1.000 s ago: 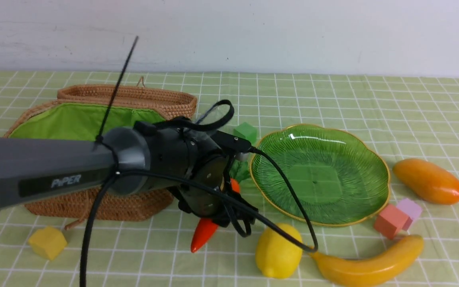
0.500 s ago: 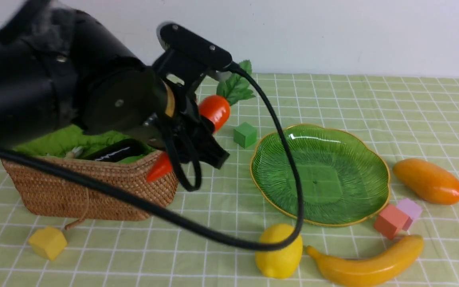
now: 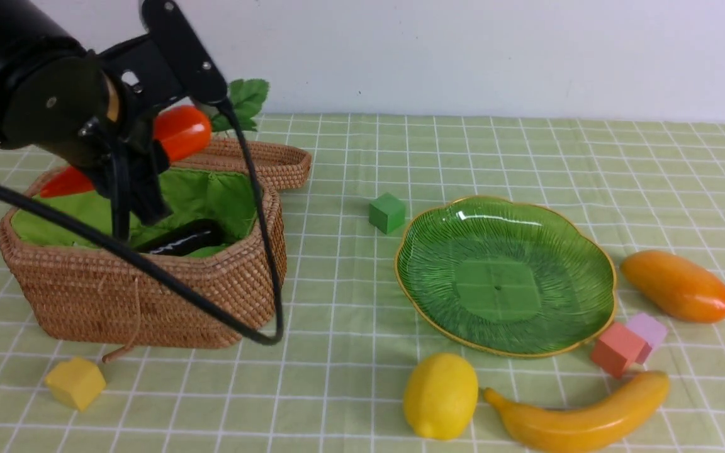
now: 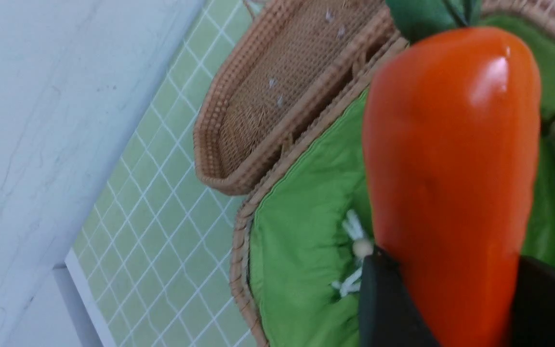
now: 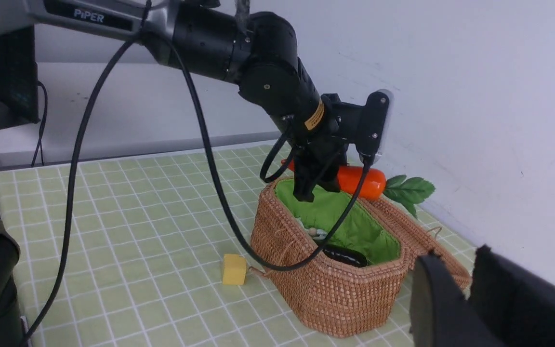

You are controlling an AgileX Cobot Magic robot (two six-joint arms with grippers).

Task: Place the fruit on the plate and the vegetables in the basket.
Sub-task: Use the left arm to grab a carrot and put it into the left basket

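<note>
Above basket (image 3: 148, 302), carrot (image 3: 180, 133) — clamped in left gripper (image 3: 142, 189)

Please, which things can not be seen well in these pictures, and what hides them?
The eggplant: front view, the basket wall hides most of it.
The carrot: front view, the left gripper covers its middle; the left wrist view's edge cuts off its tip.
The gourd: seen in no view; the basket wall hides much of the inside.
The right gripper: right wrist view only, cut off by the edge; open or shut is unclear.
</note>
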